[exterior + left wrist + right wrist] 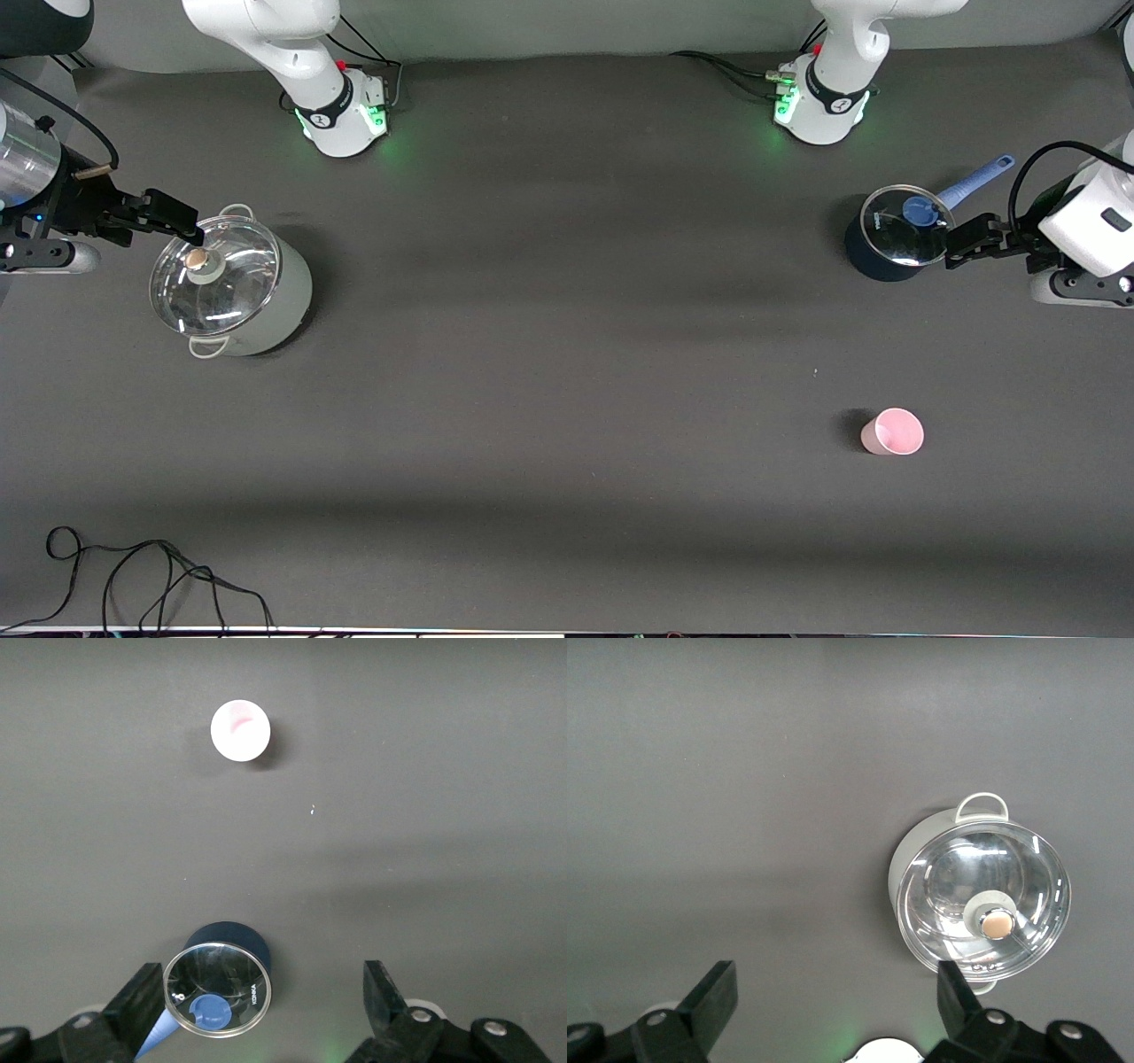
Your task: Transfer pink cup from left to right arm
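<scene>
here, the left tool (955,246) hangs in the air at the left arm's end of the tabletop, its black fingers (383,992) spread wide with nothing between them. in the front view its tip sits just beside the rim of the dark blue saucepan (890,239), which stands near that end toward the edge where the bases are. the saucepan carries a glass lid (217,989) with a blue knob, and its light blue handle (974,182) sticks out toward the left arm's end.

the pink cup (893,431) stands upright on the bare tabletop, mouth up, well apart from the left tool and nearer to the front camera than the saucepan. it lies toward the left arm's end, touched by nothing. the left wrist view shows the same cup (240,729) as a pale round rim with a pink inside.

the right tool (188,227) hangs at the right arm's end of the tabletop, its fingers (955,992) likewise spread and holding nothing. its tip is over the rim of the pale grey-green stockpot (235,288), which has two looped side handles and a domed glass lid (983,904) topped by a round tan-capped knob (198,259).

a loose black cable (142,576) lies coiled near the corner at the front camera's edge and the right arm's end.
</scene>
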Controlling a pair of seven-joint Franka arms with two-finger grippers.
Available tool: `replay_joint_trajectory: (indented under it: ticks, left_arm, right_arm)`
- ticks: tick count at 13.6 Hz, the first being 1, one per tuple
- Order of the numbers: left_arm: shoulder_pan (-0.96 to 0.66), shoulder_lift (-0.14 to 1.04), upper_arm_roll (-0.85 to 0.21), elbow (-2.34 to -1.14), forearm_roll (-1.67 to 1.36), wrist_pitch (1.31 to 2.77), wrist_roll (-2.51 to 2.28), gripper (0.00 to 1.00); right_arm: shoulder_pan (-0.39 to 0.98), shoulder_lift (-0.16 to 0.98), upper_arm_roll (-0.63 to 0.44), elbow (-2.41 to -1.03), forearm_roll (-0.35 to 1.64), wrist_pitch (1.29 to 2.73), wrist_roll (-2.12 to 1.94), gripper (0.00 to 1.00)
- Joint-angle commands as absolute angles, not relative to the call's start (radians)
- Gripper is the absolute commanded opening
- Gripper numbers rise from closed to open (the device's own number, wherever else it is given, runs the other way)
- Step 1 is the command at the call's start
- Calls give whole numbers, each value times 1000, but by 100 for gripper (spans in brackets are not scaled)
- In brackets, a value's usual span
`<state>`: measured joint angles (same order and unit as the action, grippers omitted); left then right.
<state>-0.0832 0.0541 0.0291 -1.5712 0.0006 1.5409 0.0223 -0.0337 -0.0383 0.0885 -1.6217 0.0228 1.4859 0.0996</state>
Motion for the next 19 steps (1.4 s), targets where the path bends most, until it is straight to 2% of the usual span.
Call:
replay_joint_trajectory:
  ticks: [1, 9, 15, 19]
  left_arm:
    - [-98, 60, 34, -1546, 29, 1520, 34, 100]
    - [-101, 64, 32, -1540, 28, 1546, 43, 100]
    - [-6, 237, 40, -1346, -52, 1607, 588, 100]
    - [127, 319, 40, -1350, -243, 1726, 926, 100]
  right_arm:
    - [-34, -40, 87, -1611, 41, 1491, 96, 100]
    - [-35, -17, 84, -1608, 41, 1500, 83, 100]
    - [-37, -15, 68, -1605, 41, 1497, 78, 100]
    - [-35, -18, 61, -1597, 40, 1493, 78, 100]
